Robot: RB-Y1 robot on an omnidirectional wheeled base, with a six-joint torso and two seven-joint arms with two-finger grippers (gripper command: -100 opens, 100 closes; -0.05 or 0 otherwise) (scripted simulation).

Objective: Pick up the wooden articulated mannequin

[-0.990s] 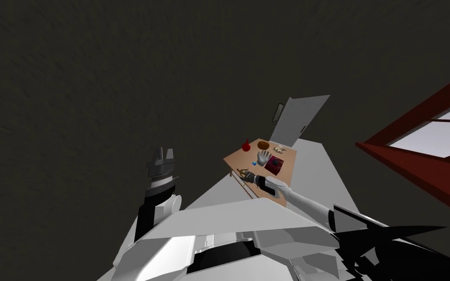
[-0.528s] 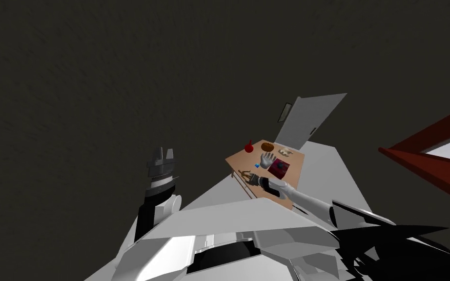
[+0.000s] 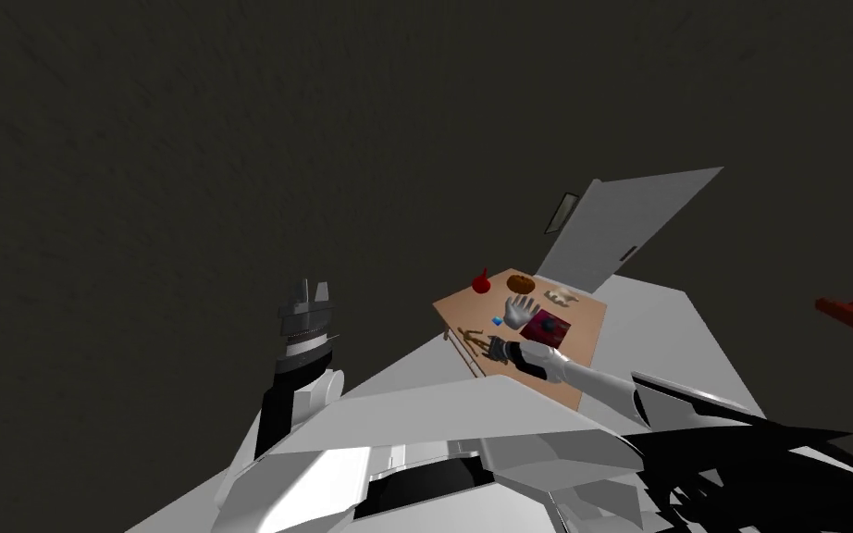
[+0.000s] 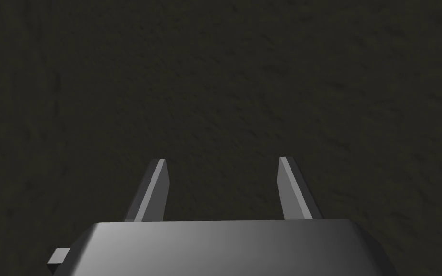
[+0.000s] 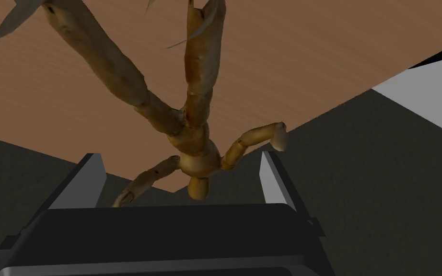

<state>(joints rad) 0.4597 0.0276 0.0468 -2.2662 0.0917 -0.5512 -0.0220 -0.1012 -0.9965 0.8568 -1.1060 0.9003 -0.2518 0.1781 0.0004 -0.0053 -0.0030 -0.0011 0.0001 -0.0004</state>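
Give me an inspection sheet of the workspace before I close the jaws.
Surface: wooden table, flat top.
Job's things: wooden mannequin, limbs spread, head at the table's corner.
Clutter: grey glove, dark red box, blue cube, red object, brown round object, beige item, all farther in on the table.
Grippers: right gripper jaws open, astride the mannequin's head and chest; left gripper jaws open, empty, raised away from the table.
Cables: nothing seen.
Surroundings: dark floor; grey panel beyond the table.
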